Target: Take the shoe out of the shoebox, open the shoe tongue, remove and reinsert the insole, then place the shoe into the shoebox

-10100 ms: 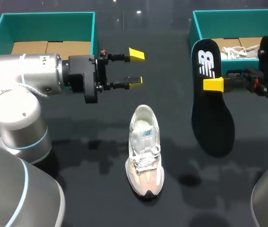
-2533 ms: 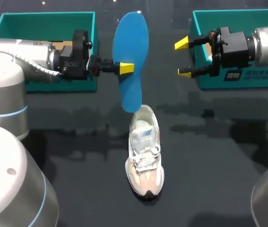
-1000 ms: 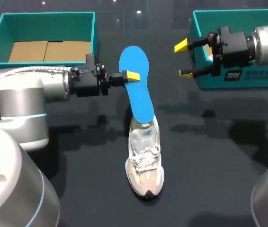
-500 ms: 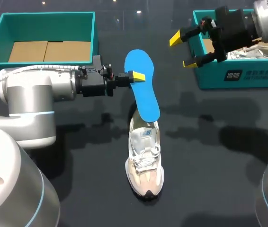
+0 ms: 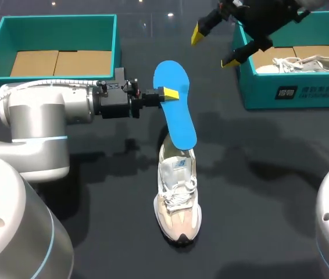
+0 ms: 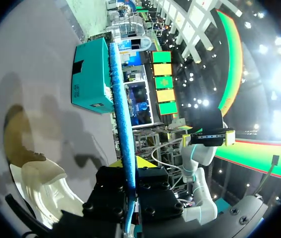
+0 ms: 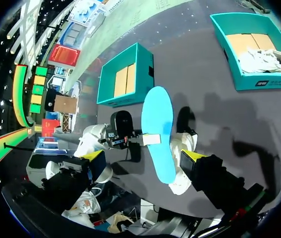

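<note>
Left gripper (image 5: 166, 93) pinched tight on insole (image 5: 176, 116), near its upper end. Insole bright blue, long, flat, rounded ends, held tilted. Its lower end sits past gripper, in the air well above shoe (image 5: 178, 195). Shoe white and pale pink, white laces, standing on table (image 5: 257, 192) below gripper. Right gripper (image 5: 215, 46) fingers wide apart, nothing in them, up high. Teal box (image 5: 295, 99) just beside it, other shoe (image 5: 304, 60) inside, white.
</note>
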`<state>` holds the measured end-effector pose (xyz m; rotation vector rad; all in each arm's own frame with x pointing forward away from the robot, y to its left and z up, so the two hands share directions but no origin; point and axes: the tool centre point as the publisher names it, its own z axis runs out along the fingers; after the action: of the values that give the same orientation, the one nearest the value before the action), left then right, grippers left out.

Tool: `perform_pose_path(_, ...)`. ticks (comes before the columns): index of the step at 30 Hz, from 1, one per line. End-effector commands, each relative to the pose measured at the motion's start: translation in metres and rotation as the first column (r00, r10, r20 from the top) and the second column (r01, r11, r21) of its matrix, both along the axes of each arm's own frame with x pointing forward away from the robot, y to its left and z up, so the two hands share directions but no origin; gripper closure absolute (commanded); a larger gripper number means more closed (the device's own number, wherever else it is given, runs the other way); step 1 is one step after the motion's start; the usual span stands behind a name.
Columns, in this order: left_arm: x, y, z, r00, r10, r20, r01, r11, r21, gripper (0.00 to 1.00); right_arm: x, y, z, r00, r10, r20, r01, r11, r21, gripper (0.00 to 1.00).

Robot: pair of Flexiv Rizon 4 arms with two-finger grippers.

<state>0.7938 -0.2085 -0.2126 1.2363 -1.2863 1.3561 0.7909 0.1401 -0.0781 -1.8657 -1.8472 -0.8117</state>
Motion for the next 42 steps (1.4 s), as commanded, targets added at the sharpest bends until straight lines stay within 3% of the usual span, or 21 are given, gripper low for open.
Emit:
perform_pose_path(1,0.0,-0.001,-0.001,1.0,0.002,0.001,-0.002,1.0,-0.001,1.0,-0.002,0.013,0.01,0.999,-0.043,-0.015,0.033,0.923,-0.384,0.0)
perform_pose_path(14,0.0,-0.001,-0.001,1.0,0.002,0.001,-0.002,1.0,-0.001,1.0,-0.015,0.056,0.026,0.999,-0.043,-0.02,0.023,0.812,-0.583,0.0)
perform_pose_path(32,0.0,-0.001,-0.001,1.0,0.002,0.001,-0.002,1.0,-0.001,1.0,-0.026,0.101,0.034,1.0,-0.021,-0.005,0.012,0.74,-0.673,0.0)
perform_pose_path(38,0.0,-0.001,-0.001,1.0,0.002,0.001,-0.002,1.0,-0.001,1.0,-0.028,0.108,0.034,1.0,0.002,0.001,-0.001,0.759,-0.651,0.0)
perform_pose_path(42,0.0,-0.001,-0.001,1.0,0.002,0.001,-0.002,1.0,-0.001,1.0,-0.027,0.097,0.03,0.999,-0.043,-0.009,0.028,0.79,-0.612,0.0)
